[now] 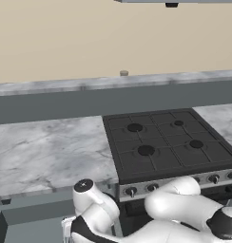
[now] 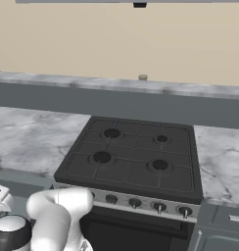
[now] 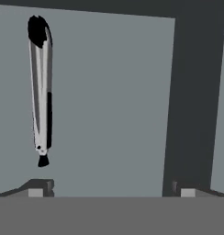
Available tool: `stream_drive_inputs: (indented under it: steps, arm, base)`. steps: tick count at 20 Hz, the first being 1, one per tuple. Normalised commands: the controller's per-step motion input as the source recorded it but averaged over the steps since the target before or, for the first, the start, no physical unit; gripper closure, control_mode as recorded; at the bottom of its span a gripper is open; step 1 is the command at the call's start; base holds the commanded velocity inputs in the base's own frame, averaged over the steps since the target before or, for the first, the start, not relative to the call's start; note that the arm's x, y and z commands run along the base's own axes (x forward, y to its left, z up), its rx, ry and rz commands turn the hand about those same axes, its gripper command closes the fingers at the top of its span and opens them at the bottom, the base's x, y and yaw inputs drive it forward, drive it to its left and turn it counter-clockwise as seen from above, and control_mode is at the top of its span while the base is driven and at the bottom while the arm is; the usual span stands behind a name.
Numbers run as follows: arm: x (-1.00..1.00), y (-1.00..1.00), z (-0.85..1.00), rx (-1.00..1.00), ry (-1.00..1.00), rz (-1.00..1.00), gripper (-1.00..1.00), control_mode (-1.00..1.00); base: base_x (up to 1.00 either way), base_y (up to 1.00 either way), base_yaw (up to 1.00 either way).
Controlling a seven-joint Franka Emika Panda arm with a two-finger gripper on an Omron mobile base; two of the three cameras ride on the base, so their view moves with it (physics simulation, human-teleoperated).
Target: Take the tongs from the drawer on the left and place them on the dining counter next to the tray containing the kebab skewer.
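Pincer [image 3: 111,192] wide apart, nothing between the fingers [image 3: 38,188], looking straight down into the open drawer [image 3: 114,92]. Tongs [image 3: 40,92] lie flat on the plain grey drawer floor, alone, long axis running up-down in the hand view, dark tip at the top, small dark end at the bottom. They sit toward the left side of the hand view, just above the left finger and not touching it; right finger is well apart from them, over the dark drawer wall [image 3: 194,92]. In the left base view the arm folds down low at the bottom, in front of the stove [image 1: 168,142], with the drawer's grey inside at the lower left corner. Marbled table [image 1: 46,152] flanks the black stove on both sides; raised dark ledge [image 1: 89,102] with marble cap runs behind it.
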Motion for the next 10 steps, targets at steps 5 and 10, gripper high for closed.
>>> stream_drive_inputs:
  steps: [5, 10]
  arm:
    - [0.21, 0.38, -0.27, 0.00, 0.01, 0.00, -1.00, -1.00]
    - [0.15, 0.34, -0.26, 0.00, 0.01, 0.00, -1.00, -1.00]
  base:
    - [0.00, 0.00, 0.00]
    - [0.00, 0.00, 0.00]
